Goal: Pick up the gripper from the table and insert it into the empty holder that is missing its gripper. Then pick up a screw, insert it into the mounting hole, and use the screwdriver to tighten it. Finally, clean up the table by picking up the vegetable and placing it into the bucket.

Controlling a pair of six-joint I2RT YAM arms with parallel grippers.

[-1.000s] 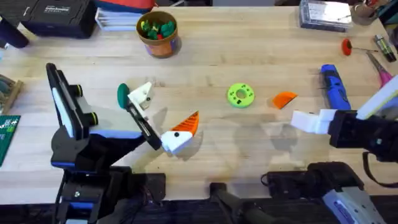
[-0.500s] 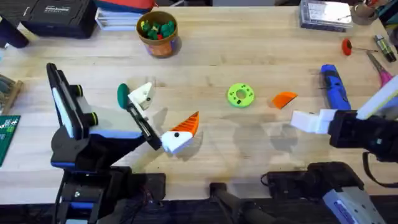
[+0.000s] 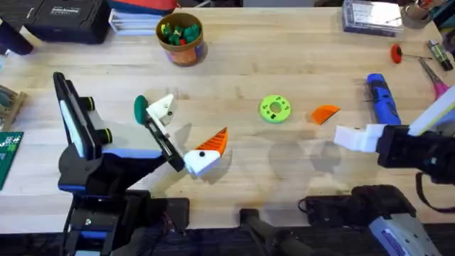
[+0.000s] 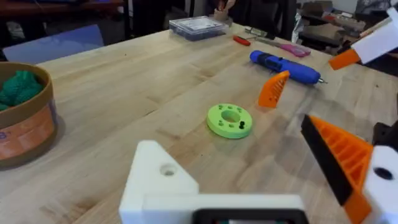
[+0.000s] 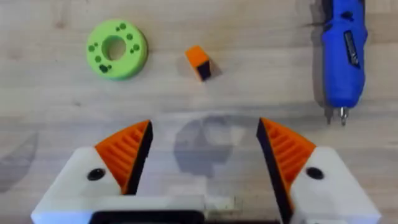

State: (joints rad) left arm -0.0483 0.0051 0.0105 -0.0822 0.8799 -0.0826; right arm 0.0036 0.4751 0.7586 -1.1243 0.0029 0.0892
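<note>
Right gripper wide open, empty, left gripper (one finger missing), vegetable half-hidden.

Even, bright light on my feeds, soft shadows, blur only close to the lenses.

From overhead I see the table evenly lit from above, with no hard glare on the wood. A faint double shadow lies on the boards just beside my right gripper, and in my right wrist view a soft grey patch sits between its orange pads. The arm bases nearest the overhead camera look dark and smeared. In my left wrist view the white block nearest the lens is soft, and the room beyond the table is dim and out of focus.
</note>
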